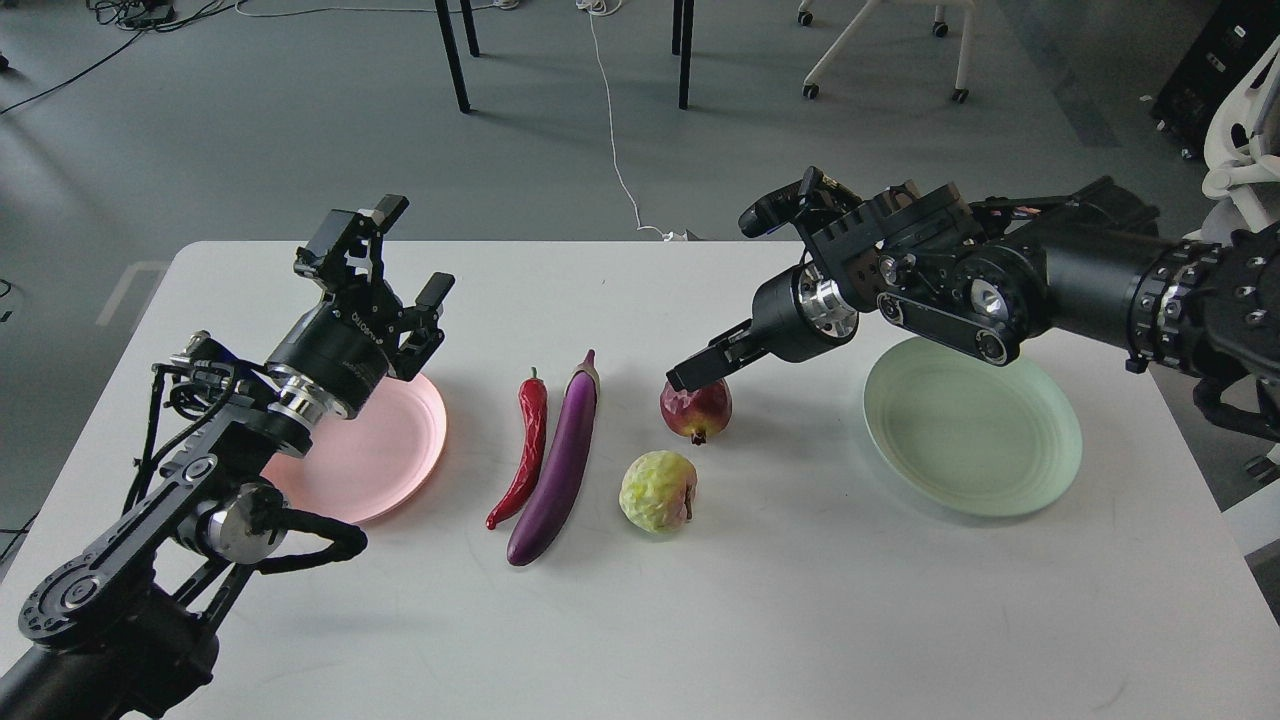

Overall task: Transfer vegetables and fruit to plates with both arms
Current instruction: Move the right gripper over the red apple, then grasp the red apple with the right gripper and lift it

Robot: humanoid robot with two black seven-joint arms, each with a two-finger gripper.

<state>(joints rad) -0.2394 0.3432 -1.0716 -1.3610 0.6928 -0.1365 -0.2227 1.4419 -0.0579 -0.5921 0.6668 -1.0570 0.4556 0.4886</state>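
Observation:
On the white table (800, 600), a red chili pepper (524, 452) and a purple eggplant (560, 458) lie side by side at the centre. Right of them sit a dark red fruit (697, 412) and, nearer me, a yellow-green fruit (657, 490). The pink plate (395, 450) lies at the left, partly hidden by my left arm. The mint green plate (975, 432) lies at the right and holds nothing. My left gripper (408, 252) is open and empty, above the pink plate's far edge. My right gripper (695, 372) points down-left at the top of the dark red fruit; its fingers overlap side-on.
Behind the table is grey floor with black table legs (452, 55), a white cable (615, 150) and a white chair base (880, 50). My right arm's thick forearm (1050, 280) hangs over the far side of the green plate.

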